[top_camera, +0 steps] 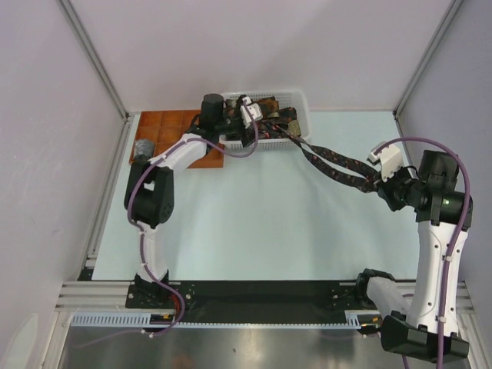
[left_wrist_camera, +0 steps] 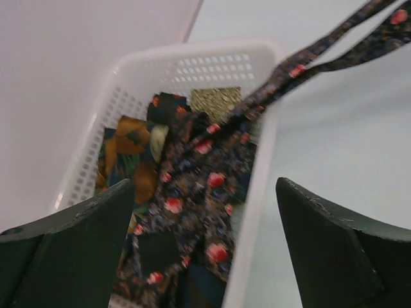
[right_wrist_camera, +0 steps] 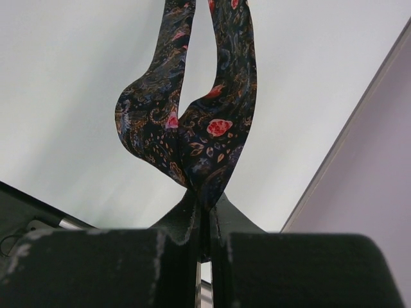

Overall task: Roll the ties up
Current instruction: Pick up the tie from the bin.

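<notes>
The basket (top_camera: 296, 123) stands at the far side of the table (top_camera: 254, 223), with the tray (top_camera: 173, 127) just left. One tie (top_camera: 330, 163) runs from inside the basket to the right gripper (top_camera: 384, 188).

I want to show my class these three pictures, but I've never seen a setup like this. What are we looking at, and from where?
Two robot arms are bolted to a pale table. One picture looks down from above; the other two come from cameras on each wrist. The left hand hovers open over a white plastic mesh basket of patterned ties, beside an orange compartment tray. The right hand pinches a folded dark tie with pink-red flowers, which stretches back to the basket.
</notes>
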`<act>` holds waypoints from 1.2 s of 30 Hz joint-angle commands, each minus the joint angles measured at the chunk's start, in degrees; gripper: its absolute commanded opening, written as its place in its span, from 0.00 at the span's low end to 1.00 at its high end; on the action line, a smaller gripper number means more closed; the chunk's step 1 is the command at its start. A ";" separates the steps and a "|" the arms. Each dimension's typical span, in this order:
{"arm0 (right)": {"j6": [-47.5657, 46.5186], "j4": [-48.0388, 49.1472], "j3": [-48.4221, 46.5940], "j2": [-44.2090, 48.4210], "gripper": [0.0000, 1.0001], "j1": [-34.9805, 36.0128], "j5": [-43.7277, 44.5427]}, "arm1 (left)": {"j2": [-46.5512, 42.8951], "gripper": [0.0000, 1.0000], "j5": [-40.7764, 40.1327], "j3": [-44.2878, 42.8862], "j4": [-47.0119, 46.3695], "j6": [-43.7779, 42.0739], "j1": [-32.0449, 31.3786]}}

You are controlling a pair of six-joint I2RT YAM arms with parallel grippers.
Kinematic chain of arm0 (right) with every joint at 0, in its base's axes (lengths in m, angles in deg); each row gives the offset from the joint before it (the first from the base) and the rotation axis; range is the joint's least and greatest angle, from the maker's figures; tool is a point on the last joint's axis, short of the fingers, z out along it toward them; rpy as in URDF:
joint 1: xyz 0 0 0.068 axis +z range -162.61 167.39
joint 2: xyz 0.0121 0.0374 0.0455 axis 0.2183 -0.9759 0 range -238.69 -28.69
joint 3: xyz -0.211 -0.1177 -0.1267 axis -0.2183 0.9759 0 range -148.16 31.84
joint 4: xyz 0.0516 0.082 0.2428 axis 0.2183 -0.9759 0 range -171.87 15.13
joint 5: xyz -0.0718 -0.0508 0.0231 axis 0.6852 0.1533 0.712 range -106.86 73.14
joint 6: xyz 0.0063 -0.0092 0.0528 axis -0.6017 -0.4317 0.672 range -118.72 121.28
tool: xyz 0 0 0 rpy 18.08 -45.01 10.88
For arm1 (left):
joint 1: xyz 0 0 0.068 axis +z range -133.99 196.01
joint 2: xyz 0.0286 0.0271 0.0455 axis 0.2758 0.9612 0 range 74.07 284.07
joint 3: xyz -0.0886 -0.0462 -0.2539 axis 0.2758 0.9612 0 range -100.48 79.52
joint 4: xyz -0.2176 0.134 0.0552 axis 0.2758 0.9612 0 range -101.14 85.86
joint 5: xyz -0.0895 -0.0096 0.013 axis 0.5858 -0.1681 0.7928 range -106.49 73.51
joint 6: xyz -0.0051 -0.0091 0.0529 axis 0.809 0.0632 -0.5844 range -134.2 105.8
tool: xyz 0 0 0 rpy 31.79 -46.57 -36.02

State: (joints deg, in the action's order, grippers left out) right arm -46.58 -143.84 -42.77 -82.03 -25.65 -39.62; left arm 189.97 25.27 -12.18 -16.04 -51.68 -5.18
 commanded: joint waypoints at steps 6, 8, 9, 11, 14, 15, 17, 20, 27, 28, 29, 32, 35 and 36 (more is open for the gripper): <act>1.36 0.42 -2.64 2.19 0.00 0.38 -2.19 | 9.95 0.99 5.54 -13.85 -2.74 -12.68 -6.75; 0.22 -0.11 -3.08 2.89 0.00 0.38 -3.42 | 11.80 0.99 5.09 -15.87 -2.39 -14.38 -8.51; -0.22 -0.11 -3.00 3.68 0.00 0.29 -4.04 | 14.07 0.99 5.00 -18.57 -1.60 -14.38 -8.95; -0.75 0.15 -2.65 4.38 0.00 0.56 -4.13 | 16.19 0.99 5.09 -21.66 0.32 -14.64 -9.92; -0.75 -0.02 -2.73 4.74 0.00 0.47 -3.52 | 18.92 0.94 5.09 -24.84 2.26 -17.18 -10.71; -0.66 0.15 -2.82 4.91 0.00 0.56 -3.17 | 19.28 0.92 5.00 -25.28 3.23 -18.76 -10.98; -0.66 0.50 -2.74 5.35 0.00 0.47 -3.16 | 20.07 0.88 4.91 -25.37 4.46 -20.61 -11.42; 0.04 1.55 -2.47 6.05 0.00 0.56 -3.08 | 20.60 0.85 4.39 -25.19 6.03 -22.03 -11.68; 0.31 2.08 -2.47 6.41 0.00 0.38 -1.85 | 17.97 0.92 3.68 -18.72 5.19 -25.55 -11.51; 0.31 2.17 -2.21 6.41 0.00 0.38 -1.76 | 16.74 0.96 4.03 -17.12 3.00 -24.85 -11.42; 0.22 2.17 -2.12 6.50 0.00 0.47 -1.67 | 15.08 0.98 4.73 -15.89 0.97 -24.41 -11.42; 0.22 2.61 -1.42 6.50 0.00 0.47 -1.84 | 12.52 0.99 5.78 -12.98 -1.85 -22.40 -11.24; 0.13 3.14 -0.98 6.41 0.00 0.38 -2.11 | 11.46 0.99 6.58 -12.19 -5.01 -19.49 -10.89; 0.22 3.31 -0.98 6.41 0.00 0.38 -2.20 | 10.85 1.00 6.58 -11.32 -6.16 -18.96 -10.80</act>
State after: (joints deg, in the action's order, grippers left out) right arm -46.78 -143.00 -43.18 -76.24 -25.34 -41.74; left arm 207.76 28.02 -24.84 -14.60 -73.51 -16.79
